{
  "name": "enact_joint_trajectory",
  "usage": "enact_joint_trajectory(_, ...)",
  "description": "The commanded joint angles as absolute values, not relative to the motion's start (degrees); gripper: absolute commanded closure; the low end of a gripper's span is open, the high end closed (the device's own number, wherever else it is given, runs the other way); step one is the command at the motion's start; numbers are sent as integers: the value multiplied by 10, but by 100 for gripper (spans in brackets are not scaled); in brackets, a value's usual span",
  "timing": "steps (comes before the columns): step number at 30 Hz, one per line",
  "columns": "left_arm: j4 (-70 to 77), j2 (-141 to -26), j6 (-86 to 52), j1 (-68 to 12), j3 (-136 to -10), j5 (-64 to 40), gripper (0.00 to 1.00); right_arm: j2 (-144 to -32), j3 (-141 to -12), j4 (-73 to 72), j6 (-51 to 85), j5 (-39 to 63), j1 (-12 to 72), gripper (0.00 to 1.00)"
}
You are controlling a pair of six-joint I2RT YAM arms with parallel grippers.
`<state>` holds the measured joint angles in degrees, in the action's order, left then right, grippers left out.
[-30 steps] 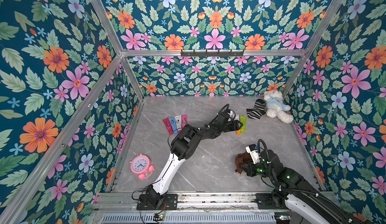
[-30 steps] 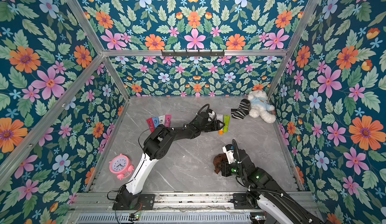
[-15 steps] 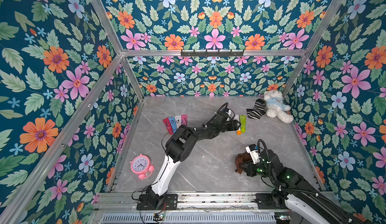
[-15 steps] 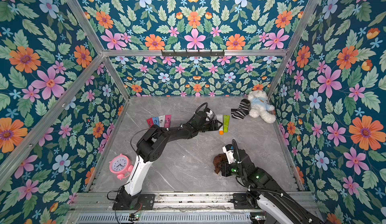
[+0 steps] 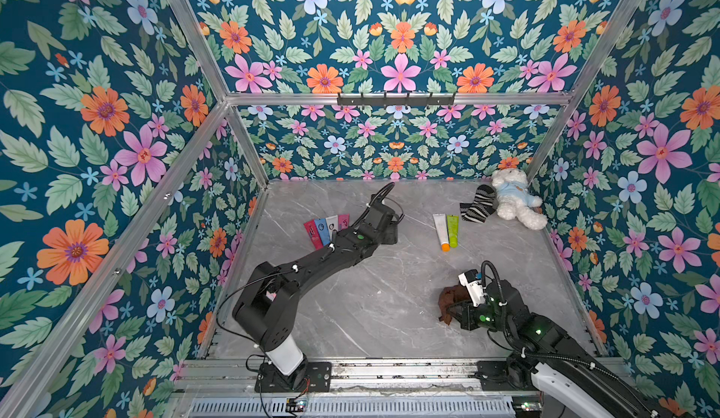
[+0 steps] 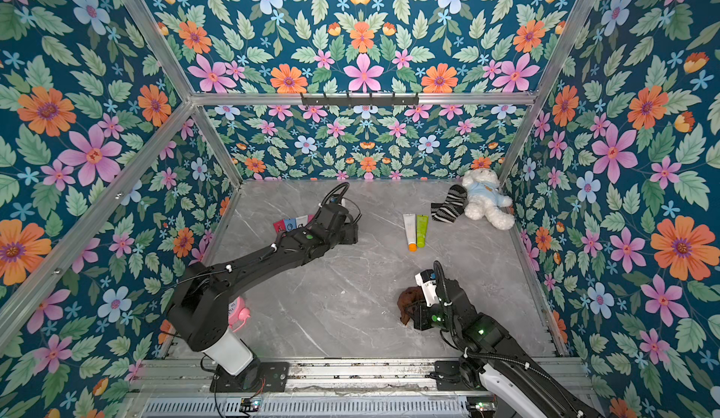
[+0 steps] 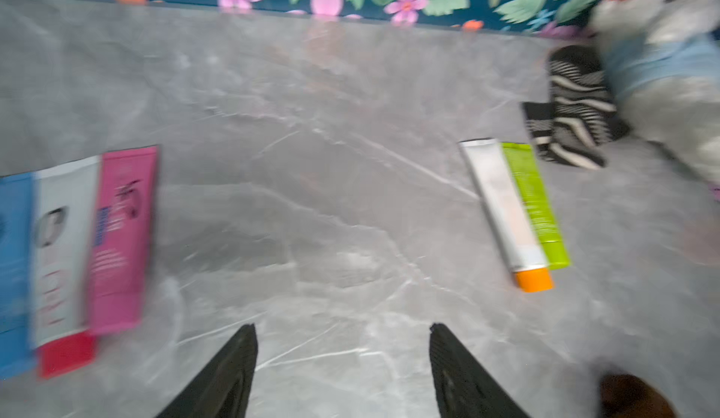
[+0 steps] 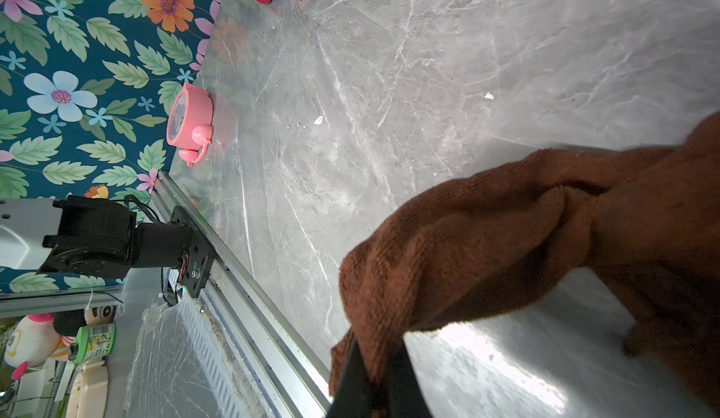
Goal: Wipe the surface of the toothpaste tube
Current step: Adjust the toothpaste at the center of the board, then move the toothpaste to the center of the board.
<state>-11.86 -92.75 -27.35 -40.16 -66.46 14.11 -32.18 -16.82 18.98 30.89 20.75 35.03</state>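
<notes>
Left wrist view: left gripper [image 7: 343, 334] gapes wide, empty. In a top view, the toothpaste tube [image 5: 441, 229] lies at its three o'clock, touching a green tube [image 5: 452, 229]; right gripper [image 8: 376, 357] pinches the brown cloth [image 8: 506, 233].

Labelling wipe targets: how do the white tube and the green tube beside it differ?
Colour: the white tube has a pale body; the green tube is lime.
Cap: the white tube's is orange and stands out; the green tube's matches its body.
Length: the white tube looks slightly longer, and its cap end reaches past the green tube's.
Shared: both lie flat on the table, side by side, caps toward the robot bases.
</notes>
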Motion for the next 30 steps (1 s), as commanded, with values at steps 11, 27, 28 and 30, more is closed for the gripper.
enact_joint_trajectory(11, -152, -953, -209, -254, -636, 142, 31, -325, -169, 176, 304, 212, 351, 100)
enact_joint_trajectory(27, -137, -1053, -202, -232, -672, 108, 46, -328, -169, 174, 304, 214, 351, 100)
enact_joint_trajectory(28, -135, -1057, -202, -231, -672, 104, 46, -327, -169, 174, 303, 214, 351, 100)
enact_joint_trajectory(30, -129, -1067, -201, -229, -673, 96, 46, -327, -169, 174, 304, 214, 351, 100)
